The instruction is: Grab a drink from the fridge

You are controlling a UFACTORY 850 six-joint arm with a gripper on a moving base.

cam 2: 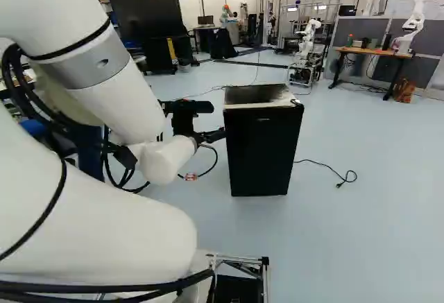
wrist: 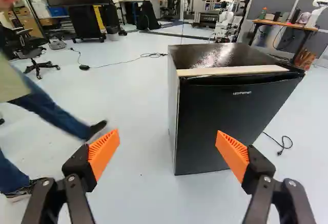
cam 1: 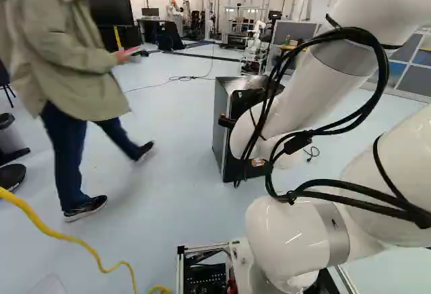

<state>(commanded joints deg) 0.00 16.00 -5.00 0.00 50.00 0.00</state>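
Black box-shaped fridge (wrist: 230, 124), upright on the pale blue floor (wrist: 136, 183), long axis vertical. Door looks shut. Pale strip (wrist: 233, 70) along the front edge of its dark, shiny top. No drink visible; presumably inside, behind the door.

Black two-finger jaws with orange pads (wrist: 168, 149): spread wide, nothing between them. One arm at work, white and jointed (cam 2: 118, 84), reaching forward on the fridge's left side.

Key relation: fridge lies ahead of the jaws and off to their right. In the wrist view the door's left vertical edge falls in line with the gap between the pads; the door front runs from there to a little past the right pad. Jaws apart from it. From this line a straight push ahead would likely meet that corner or slide past the side wall rather than take the door.

Next, I judge: shift right or turn toward the front, then seek a hold on the door edge. Hinge side cannot be told from here. Opening must come before any reach for a drink.

Watch: person in khaki jacket and dark blue trousers (cam 1: 74, 58), on the left, near the arm's working space. Black cord with plug (cam 2: 335, 178) on the floor, right of the fridge.
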